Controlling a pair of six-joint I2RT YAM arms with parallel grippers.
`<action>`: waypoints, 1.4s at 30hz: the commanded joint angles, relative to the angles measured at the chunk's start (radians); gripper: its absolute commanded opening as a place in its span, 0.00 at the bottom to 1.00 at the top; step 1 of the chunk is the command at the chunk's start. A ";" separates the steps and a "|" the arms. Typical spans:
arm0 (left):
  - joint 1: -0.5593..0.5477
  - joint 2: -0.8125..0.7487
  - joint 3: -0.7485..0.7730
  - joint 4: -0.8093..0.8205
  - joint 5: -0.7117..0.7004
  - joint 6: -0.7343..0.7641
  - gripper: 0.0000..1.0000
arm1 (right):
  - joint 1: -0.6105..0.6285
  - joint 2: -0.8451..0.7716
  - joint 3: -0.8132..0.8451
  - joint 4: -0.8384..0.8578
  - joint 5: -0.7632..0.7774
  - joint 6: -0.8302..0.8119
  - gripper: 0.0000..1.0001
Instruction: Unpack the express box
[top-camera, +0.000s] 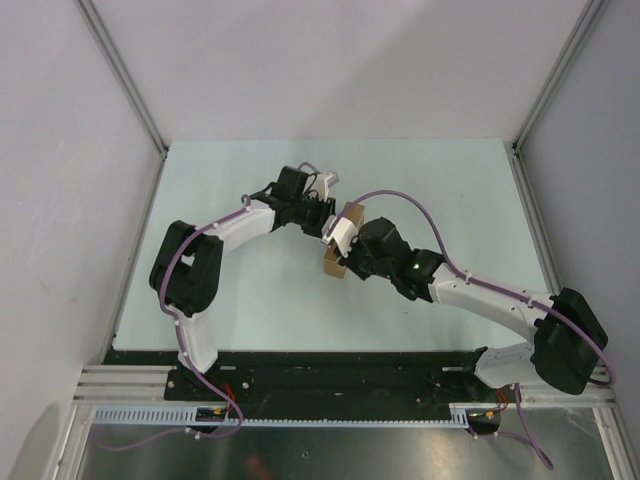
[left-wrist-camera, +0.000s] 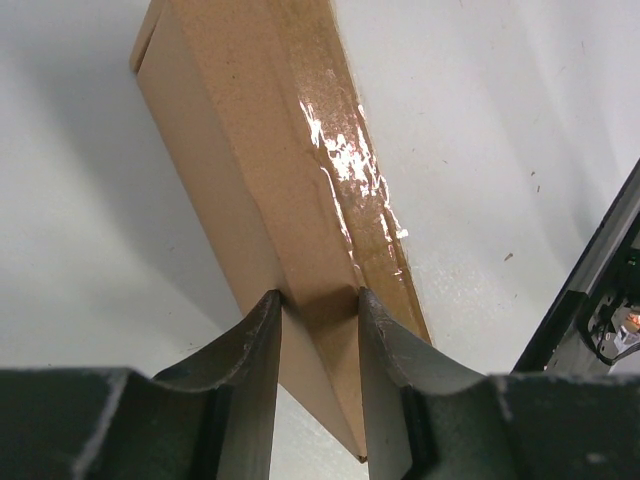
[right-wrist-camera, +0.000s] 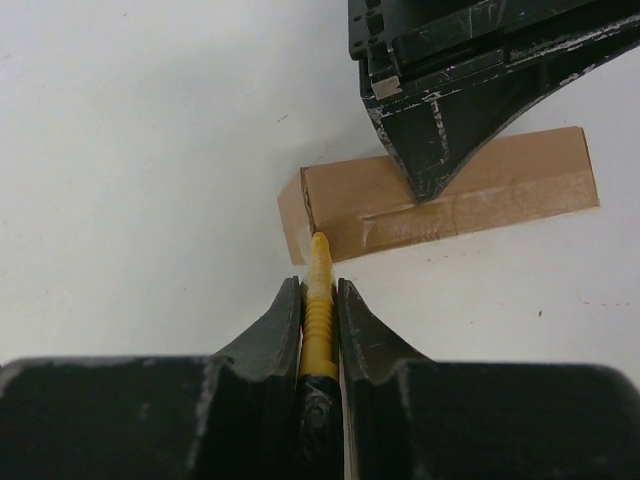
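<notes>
From the overhead camera I am watching both arms meeting near the middle of the pale table (top-camera: 450, 200). The left arm is rising from its base, bending its elbow out to the left and reaching its forearm rightward and away from me. The right arm is stretching low and long from the near right corner toward the left.

The left gripper (left-wrist-camera: 318, 315) is pinching the express box (right-wrist-camera: 520, 180), a small flat rectangular brown cardboard carton, with its jaws drawn narrow across the carton's thin dimension. The right gripper (right-wrist-camera: 318, 300) is clamping tight on a yellow ribbed utility knife (right-wrist-camera: 319, 285), whose front end is pointing at the carton's near end.

The express box is sitting on the table at the centre, between the two tools. Overhead, the wrists are covering most of it and only brown slivers are showing.

The left wrist camera is giving me the carton's long side running away from the fingers, with a glossy strip of clear tape (left-wrist-camera: 350, 170) along it. The right wrist camera is showing the left tool pressing down from above and the knife's tip right at the carton's corner. I cannot tell whether a blade is entering the cardboard.
</notes>
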 joint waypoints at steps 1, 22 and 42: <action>0.008 0.076 -0.061 -0.186 -0.237 0.122 0.34 | -0.004 -0.001 0.002 -0.098 0.072 -0.026 0.00; 0.008 0.013 -0.038 -0.192 -0.195 0.076 0.42 | -0.184 -0.253 0.051 -0.076 0.184 0.389 0.00; 0.010 -0.145 0.005 -0.192 -0.144 0.035 0.55 | -0.612 0.112 -0.012 -0.075 -0.289 0.855 0.00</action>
